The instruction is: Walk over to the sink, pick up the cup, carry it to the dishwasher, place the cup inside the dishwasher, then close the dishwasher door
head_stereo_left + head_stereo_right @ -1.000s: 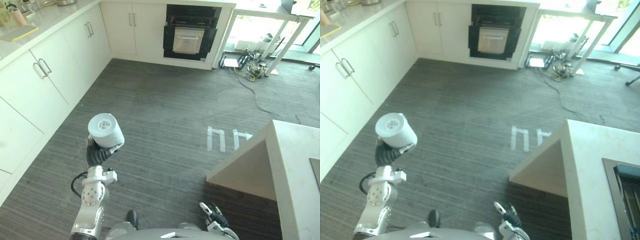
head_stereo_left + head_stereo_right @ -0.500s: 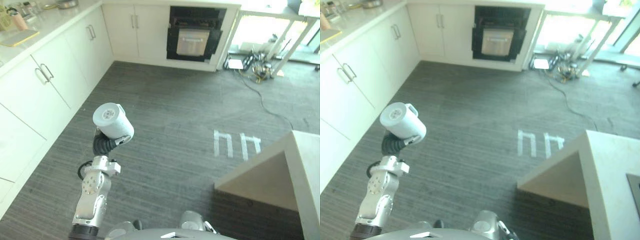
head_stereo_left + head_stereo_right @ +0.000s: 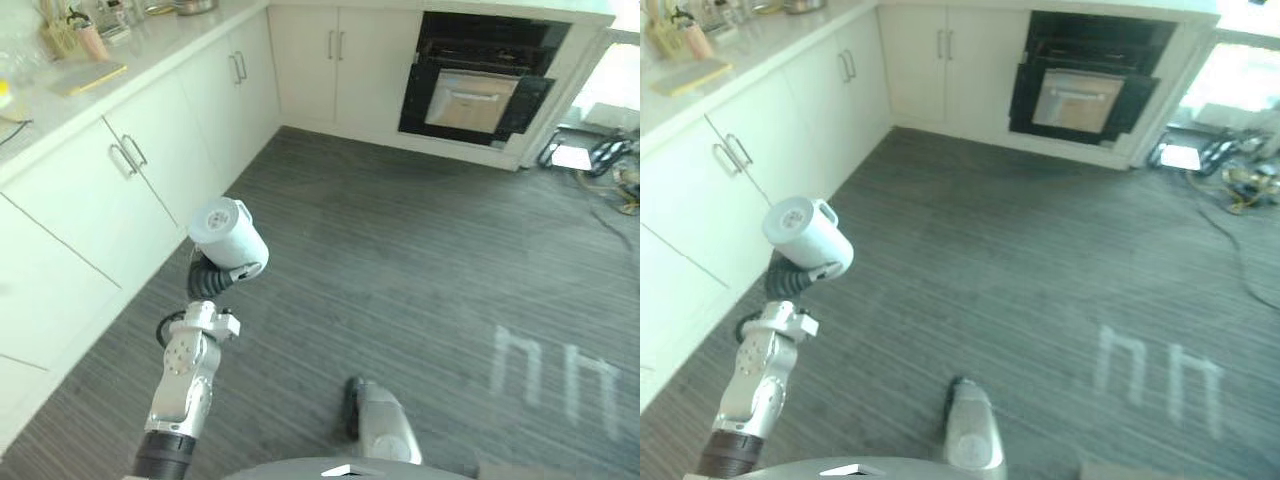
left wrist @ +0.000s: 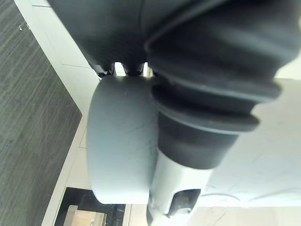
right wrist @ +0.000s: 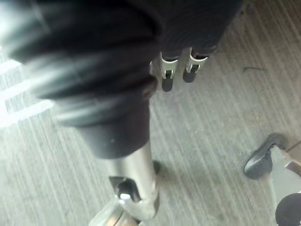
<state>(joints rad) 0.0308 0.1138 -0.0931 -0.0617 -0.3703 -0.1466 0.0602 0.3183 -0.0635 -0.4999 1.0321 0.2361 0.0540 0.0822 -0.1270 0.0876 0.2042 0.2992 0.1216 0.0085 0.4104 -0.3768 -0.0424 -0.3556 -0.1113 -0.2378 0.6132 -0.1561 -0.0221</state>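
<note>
Your left hand (image 3: 208, 281) is raised in front of you with its fingers and thumb closed around the white ceramic cup with a small side handle (image 3: 229, 234), so the cup is in the air over the grey striped floor (image 3: 400, 250), not resting on anything. The cup is tipped so that one round end faces up toward the head camera. In the left wrist view the cup's smooth white wall (image 4: 121, 141) lies against the palm side of the hand, with dark fingertips (image 4: 105, 71) hooked over its far edge and the silver thumb pressed along its other side. The held cup sits near the run of white cabinet doors with slim metal handles (image 3: 140, 175) on your left, but apart from them. Above those doors runs a pale stone countertop (image 3: 160, 45) carrying a flat yellow board (image 3: 88, 77) and some small containers too far off to make out. Straight ahead, set into the far white cabinets, is the black built-in appliance (image 3: 480, 85), whose door looks tilted open. Pale tape marks (image 3: 560, 375) lie on the floor to your right. Your right hand (image 5: 135, 170) hangs low over the floor, its fingers (image 5: 167, 77) loose and nothing in them.
</note>
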